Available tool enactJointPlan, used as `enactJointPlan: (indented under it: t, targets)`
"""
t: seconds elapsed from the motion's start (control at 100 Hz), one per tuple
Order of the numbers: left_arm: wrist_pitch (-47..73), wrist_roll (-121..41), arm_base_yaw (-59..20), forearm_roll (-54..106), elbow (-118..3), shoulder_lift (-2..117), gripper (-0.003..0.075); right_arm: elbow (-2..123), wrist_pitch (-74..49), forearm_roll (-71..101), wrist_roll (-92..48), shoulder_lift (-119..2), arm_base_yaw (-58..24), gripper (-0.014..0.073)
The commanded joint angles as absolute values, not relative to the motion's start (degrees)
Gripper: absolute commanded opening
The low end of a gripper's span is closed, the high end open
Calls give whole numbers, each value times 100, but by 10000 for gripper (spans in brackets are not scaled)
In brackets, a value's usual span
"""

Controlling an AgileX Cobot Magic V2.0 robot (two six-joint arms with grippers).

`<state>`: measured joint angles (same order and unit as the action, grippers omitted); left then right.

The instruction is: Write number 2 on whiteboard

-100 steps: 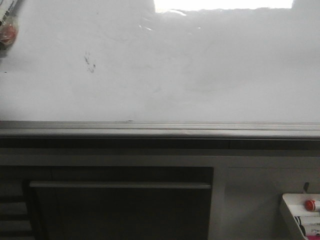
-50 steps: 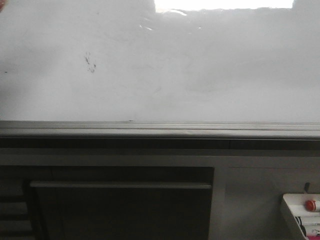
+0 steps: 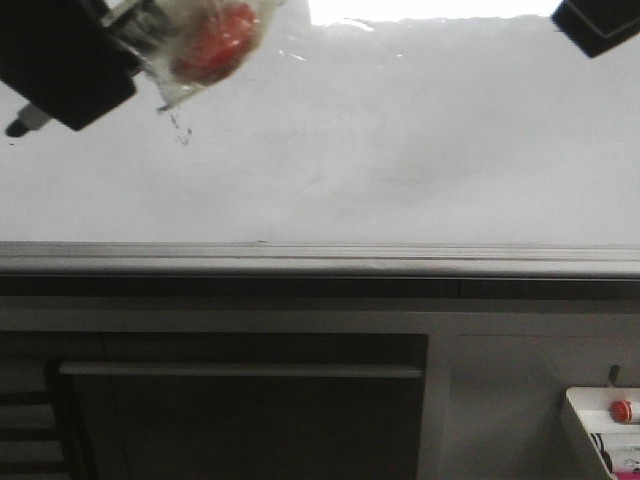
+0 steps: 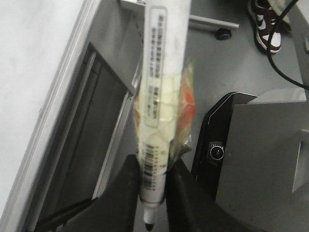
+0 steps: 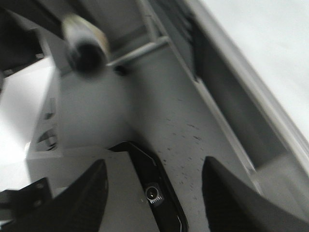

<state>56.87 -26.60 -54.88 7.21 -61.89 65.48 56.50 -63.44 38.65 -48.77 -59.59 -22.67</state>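
The whiteboard (image 3: 400, 150) fills the upper front view, glossy white with faint smears and a small dark smudge (image 3: 181, 130). No number 2 shows on it. My left gripper (image 3: 70, 75) is at the top left in front of the board, shut on a white marker (image 4: 157, 96) wrapped in clear tape with a red piece (image 3: 212, 42). The marker's dark tip (image 3: 20, 125) pokes out past the fingers. The left wrist view shows the fingers (image 4: 123, 193) clamping the barrel near the tip. My right gripper (image 3: 600, 25) is at the top right, open and empty (image 5: 154, 193).
The grey bottom rail (image 3: 320, 262) runs under the board, with a dark cabinet (image 3: 240, 410) below. A small white tray (image 3: 580, 420) with a red cap (image 3: 622, 410) stands at the bottom right. The robot's base (image 4: 260, 154) and the floor show in the wrist views.
Both grippers have come into the front view at the top corners. The left one with the marker now covers the board's top left. The board's surface is unchanged.
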Motion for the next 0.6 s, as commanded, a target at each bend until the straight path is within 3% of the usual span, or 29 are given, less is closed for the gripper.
enactJointPlan:
  t: [0.0,0.59]
  targets:
    - [5271,-2678,-5760,834,-6384,6539,-11,5986,-6513,4679,-5810,-6134,-2292,384]
    - [4737,-2678,-5914,823,-6384,6740,-11,6372,-6228,4997,-6871,-6508,-3003,384]
